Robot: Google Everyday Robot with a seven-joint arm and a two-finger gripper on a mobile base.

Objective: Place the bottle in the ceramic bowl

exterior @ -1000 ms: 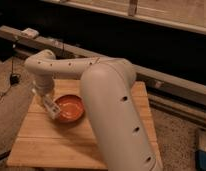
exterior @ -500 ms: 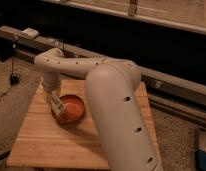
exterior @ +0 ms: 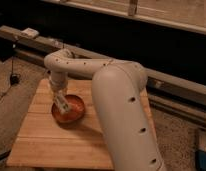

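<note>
My jaws (exterior: 61,104), having swung rightward in the last second, now hang over the left rim of the ceramic bowl (exterior: 69,111). They are opening around the bottle (exterior: 62,105), which tilts down into the bowl's glossy inside. The bowl sits left of centre on the wooden desk (exterior: 56,142), nearer its far edge. By my judgement, only the rest of the release remains.
</note>
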